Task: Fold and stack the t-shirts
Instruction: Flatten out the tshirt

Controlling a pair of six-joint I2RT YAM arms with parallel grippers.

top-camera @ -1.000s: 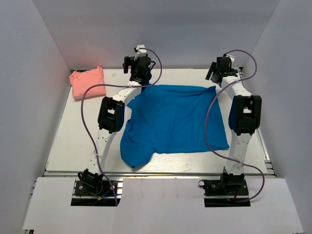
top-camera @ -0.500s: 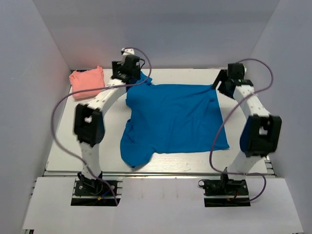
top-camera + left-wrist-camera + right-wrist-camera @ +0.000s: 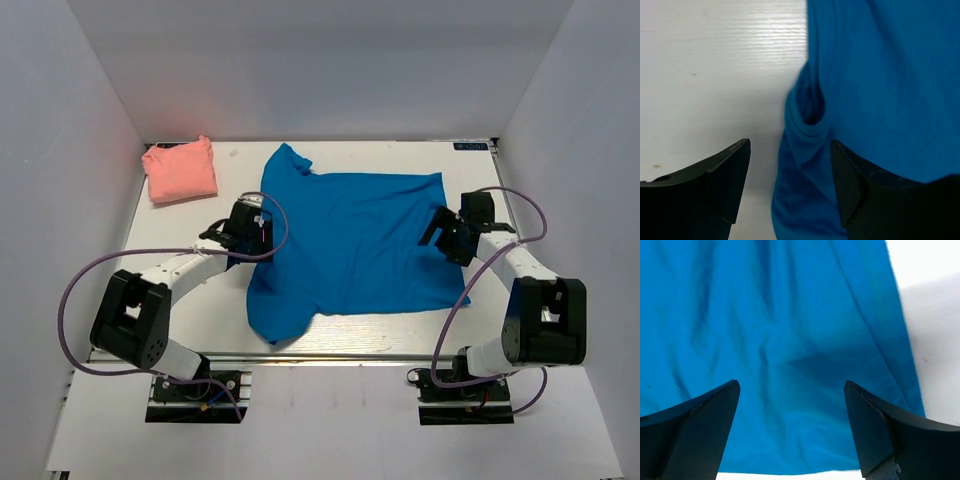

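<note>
The bright blue t-shirt (image 3: 355, 245) lies spread flat across the middle of the table, one sleeve (image 3: 287, 160) pointing to the far left and another bunched at the near left (image 3: 275, 318). My left gripper (image 3: 250, 232) hovers low at its left edge, open, and the folded blue edge (image 3: 805, 150) lies between the two fingers. At the shirt's right edge my right gripper (image 3: 445, 232) is open, wide apart over flat blue cloth (image 3: 790, 365). Neither holds anything. The salmon pink t-shirt (image 3: 180, 170) sits as a folded square bundle in the far left corner.
White walls close in the table (image 3: 150, 290) on the left, back and right. The arms' bases and a metal rail run along the near edge (image 3: 320, 352). Purple cables loop out beside both arms.
Both arms have drawn back from the table's far edge and dropped low beside the blue shirt's left and right edges. The far left sleeve now lies spread out.
</note>
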